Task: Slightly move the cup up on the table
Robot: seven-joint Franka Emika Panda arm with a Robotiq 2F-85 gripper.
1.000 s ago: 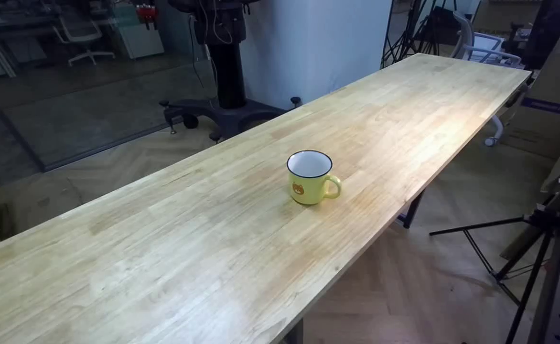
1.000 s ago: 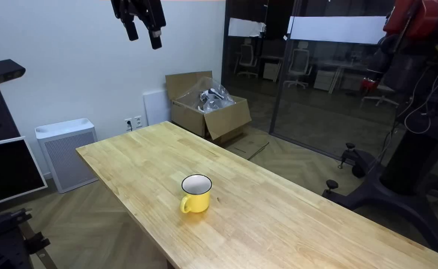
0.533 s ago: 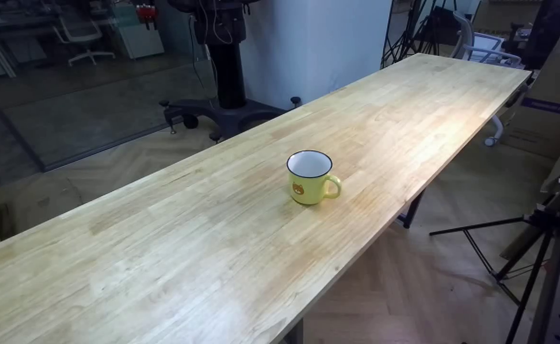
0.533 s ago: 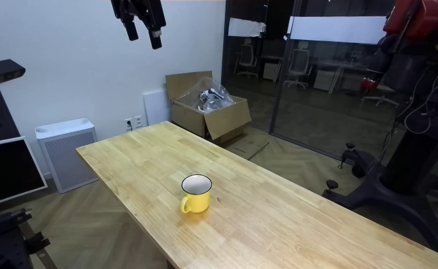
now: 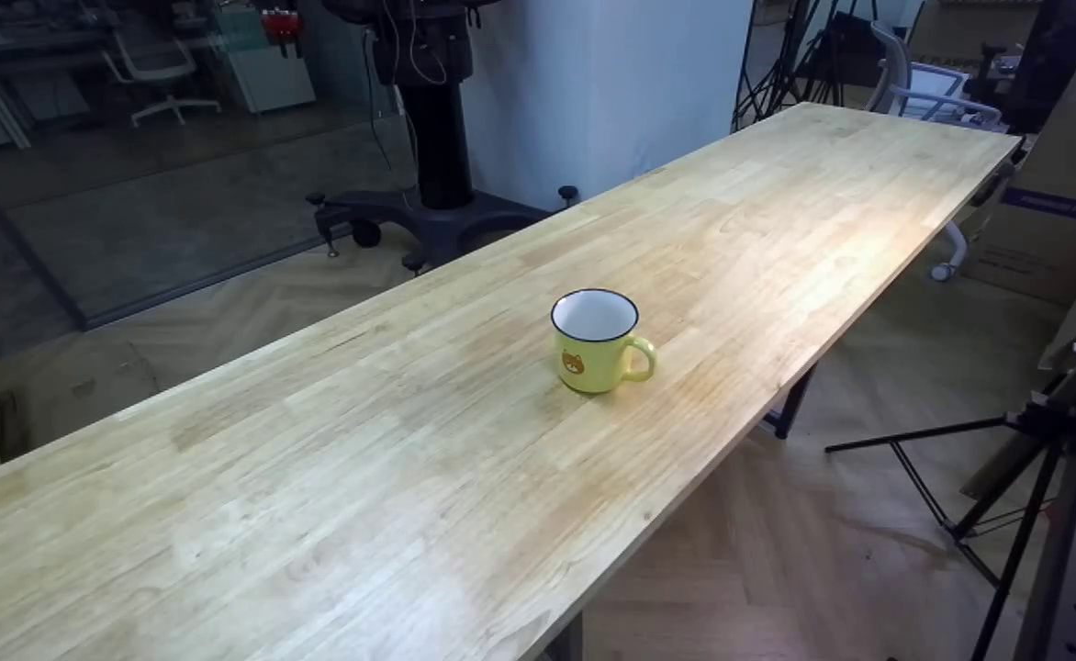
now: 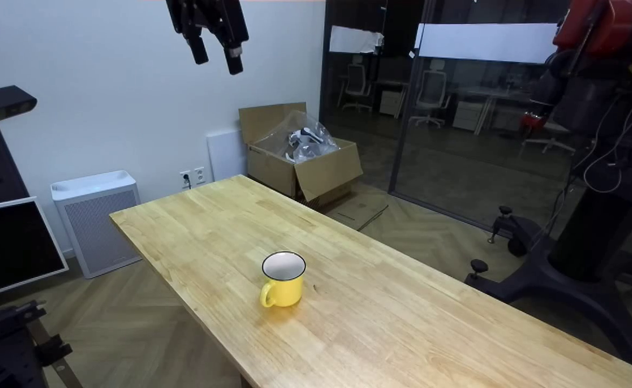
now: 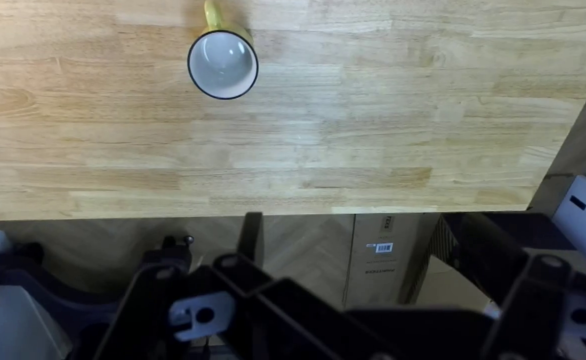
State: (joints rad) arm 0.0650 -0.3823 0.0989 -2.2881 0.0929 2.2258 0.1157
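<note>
Item 1. Cup [image 6: 285, 291], yellow, one piece. Upright on the counter [image 6: 380, 312] in both exterior views; lower than the jaws, offset to one side of them and well apart. Handle [image 7: 213, 15] on the side away from the jaws in the wrist view. Animal-face print [image 5: 573, 364] on the outer wall.

Item 2. Jaws, one pair. Spread wide, nothing between them; high above counter level. In the wrist view they lie past the counter's long edge, seen against the floor [image 7: 298, 250].

Item 3. Step in hand, as judged: approach, grasp not begun. Advised handling: bring the jaws sideways until centred over the cup, then straight down; a low sideways approach could tip it. The handle stands roughly square to the closing line, so a grip across the body should miss it. Whether the spread would take the full body cannot be told; one wall at the rim [image 7: 223, 98] is the fallback. Grip lightly, shift a short way, seat flat, then release. Which way "up" runs is not settled by the pictures.

Item 4. Containers. Cup: white interior [image 7: 223, 65], no contents visible. Cardboard box [image 6: 273, 170], flaps open, lower than the jaws and past the counter's edge: clear plastic bag [image 6: 316, 151] with white and dark pieces [image 6: 304, 137], unidentified. Purple-banded carton [image 5: 1070, 165]: contents hidden; place relative to the jaws undetermined, these being outside that view.
</note>
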